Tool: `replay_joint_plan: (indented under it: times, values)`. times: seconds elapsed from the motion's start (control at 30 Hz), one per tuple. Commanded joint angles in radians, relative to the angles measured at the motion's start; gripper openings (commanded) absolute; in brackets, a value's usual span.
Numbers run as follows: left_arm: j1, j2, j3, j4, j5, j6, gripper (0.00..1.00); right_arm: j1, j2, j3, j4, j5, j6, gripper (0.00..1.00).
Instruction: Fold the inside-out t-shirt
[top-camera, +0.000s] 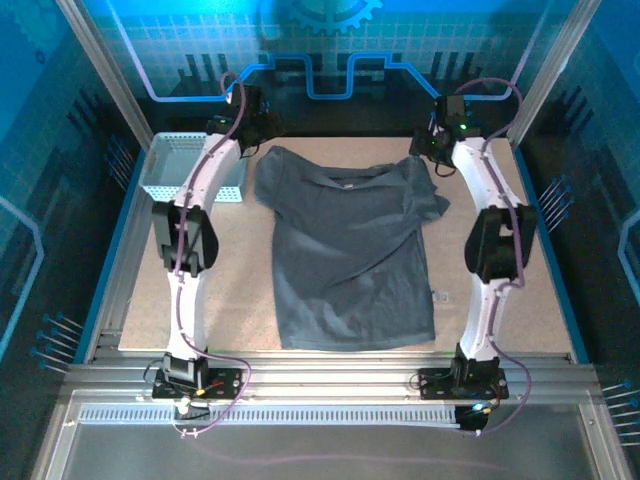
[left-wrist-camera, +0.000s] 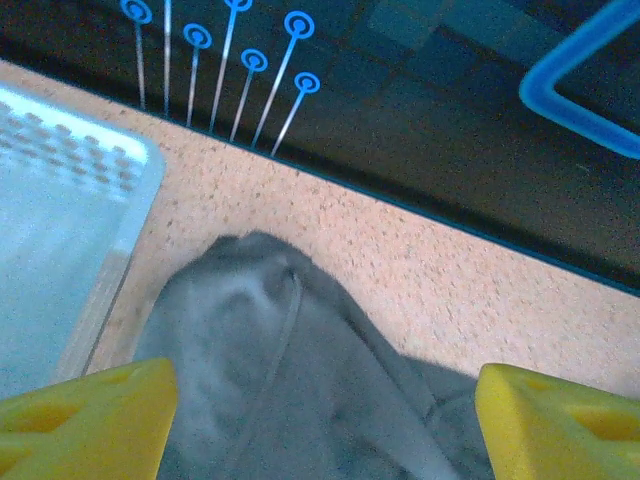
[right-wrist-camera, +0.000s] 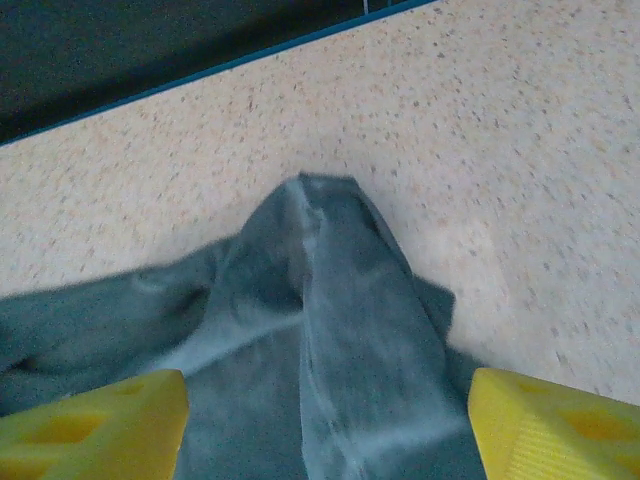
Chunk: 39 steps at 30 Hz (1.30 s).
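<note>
The left tool (left-wrist-camera: 320, 425) stands open, its yellow fingers (left-wrist-camera: 85, 415) wide apart over a humped sleeve end of the inside-out t-shirt (top-camera: 350, 250); whether they touch the cloth cannot be told. The right tool (right-wrist-camera: 325, 425) is open too, poised over the other sleeve, which rises in a creased peak showing pale seams. Both pairs of fingers are cut off by the bottom edge of the wrist views. The dark grey shirt lies spread mid-desk (top-camera: 520, 300) – collar toward the far edge, hem toward the near edge. A light blue mesh basket (top-camera: 190, 165) sits in the far-left corner, just beside the left sleeve.
</note>
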Motion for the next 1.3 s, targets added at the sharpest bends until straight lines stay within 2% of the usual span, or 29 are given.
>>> replay_joint_plan:
  times: [0.0,0.17,0.27,0.43,0.57,0.8,1.0,1.13,1.27]
  values:
    - [-0.042,-0.188,-0.2,-0.016,0.033,-0.057,0.8,0.041,-0.2,-0.201,0.034,-0.036,0.036,0.78]
    - [-0.109,-0.386,-0.588,0.117,0.09,-0.134,0.81,0.118,-0.403,-0.524,0.102,-0.112,0.091,0.78]
    - [-0.148,-0.445,-0.75,0.162,0.131,-0.164,0.79,0.152,-0.463,-0.659,0.097,-0.133,0.128,0.79]
    - [-0.238,-0.487,-0.935,0.187,0.131,-0.147,0.78,0.193,-0.529,-0.878,0.154,-0.131,0.185,0.79]
    - [-0.261,-0.444,-1.026,0.228,0.153,-0.164,0.76,0.186,-0.489,-0.979,0.222,-0.174,0.231,0.79]
    - [-0.261,-0.334,-1.031,0.289,0.182,-0.197,0.74,0.138,-0.283,-0.912,0.256,-0.175,0.279,0.79]
    - [-0.259,-0.233,-0.952,0.3,0.19,-0.231,0.73,0.066,-0.132,-0.748,0.226,-0.181,0.298,0.78]
    - [-0.259,-0.177,-0.866,0.298,0.193,-0.249,0.74,0.021,-0.053,-0.627,0.209,-0.201,0.3,0.78]
    - [-0.258,-0.137,-0.731,0.225,0.178,-0.222,0.74,-0.014,-0.035,-0.526,0.17,-0.194,0.289,0.78]
